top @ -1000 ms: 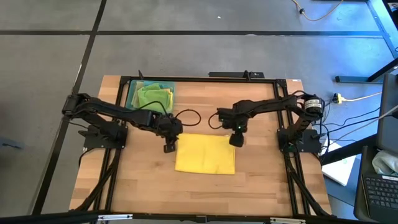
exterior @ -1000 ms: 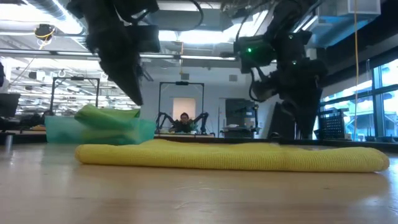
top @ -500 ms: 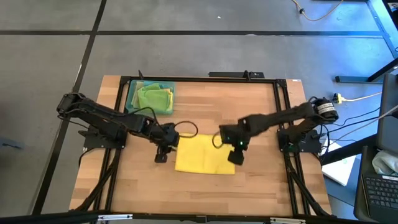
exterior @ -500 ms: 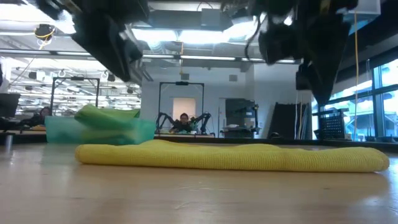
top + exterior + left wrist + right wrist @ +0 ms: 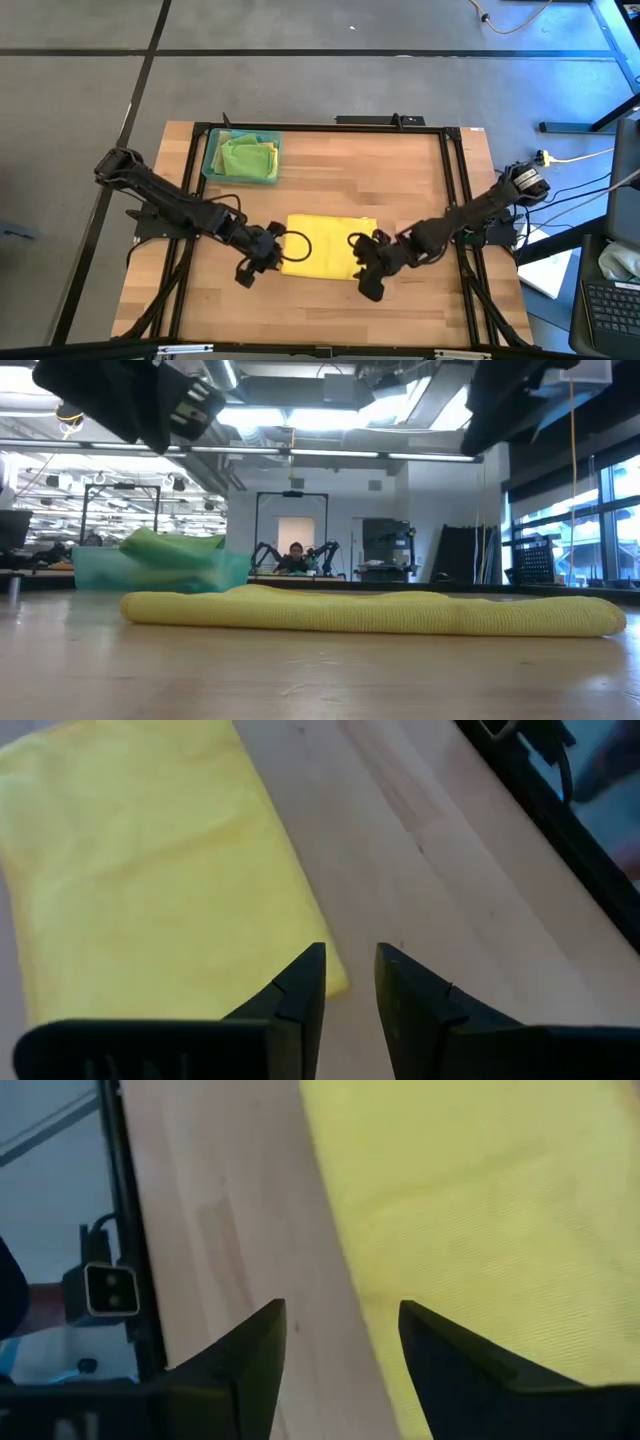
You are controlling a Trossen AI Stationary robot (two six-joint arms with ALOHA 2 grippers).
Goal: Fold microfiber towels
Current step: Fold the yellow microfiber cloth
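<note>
Yellow towel flat on bench center. L hand and R hand, both w/ fingers apart, empty, sit at its near corners, prob. to pinch for fold. Other towels in teal tray.

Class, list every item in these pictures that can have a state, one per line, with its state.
yellow towel: flat on the table, folded, held by neither tool.
green towels: piled in the tray.
teal tray: filled, at the table's far left corner.
left tool: open narrowly, empty, at the towel's near left corner.
right tool: open, empty, over the towel's right edge.
</note>
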